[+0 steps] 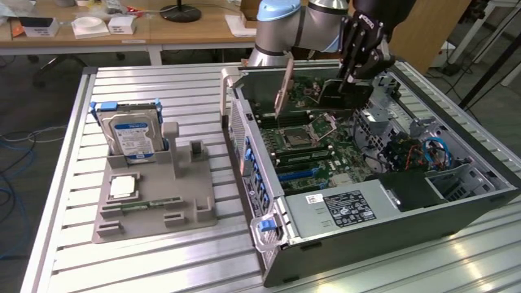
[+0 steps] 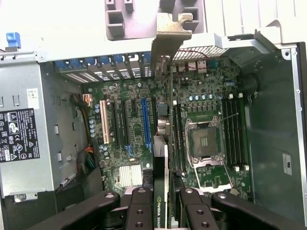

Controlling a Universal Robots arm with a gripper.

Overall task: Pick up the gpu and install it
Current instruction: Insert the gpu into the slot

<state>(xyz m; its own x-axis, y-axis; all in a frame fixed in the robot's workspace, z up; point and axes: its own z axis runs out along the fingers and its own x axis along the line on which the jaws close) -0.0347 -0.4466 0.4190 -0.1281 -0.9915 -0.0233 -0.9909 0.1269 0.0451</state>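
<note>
My gripper (image 1: 355, 72) is shut on the gpu (image 1: 340, 96) and holds it upright above the motherboard (image 1: 313, 143) inside the open computer case (image 1: 269, 177). The card's silver end bracket (image 1: 284, 91) hangs toward the case's rear wall. In the wrist view the gpu (image 2: 165, 148) appears edge-on between the black fingers (image 2: 140, 211) of my gripper (image 2: 165, 213), and its bracket (image 2: 171, 33) reaches the rear slot openings. The card hovers between the blue expansion slot (image 2: 145, 124) and the processor socket (image 2: 204, 141), apart from the board.
The power supply (image 1: 346, 207) fills the case's near end, and blue cables (image 1: 435, 152) lie by the drive bay. On the exterior view's left a grey holder (image 1: 155, 195) carries a hard drive (image 1: 134, 137) and a memory stick (image 1: 150, 204).
</note>
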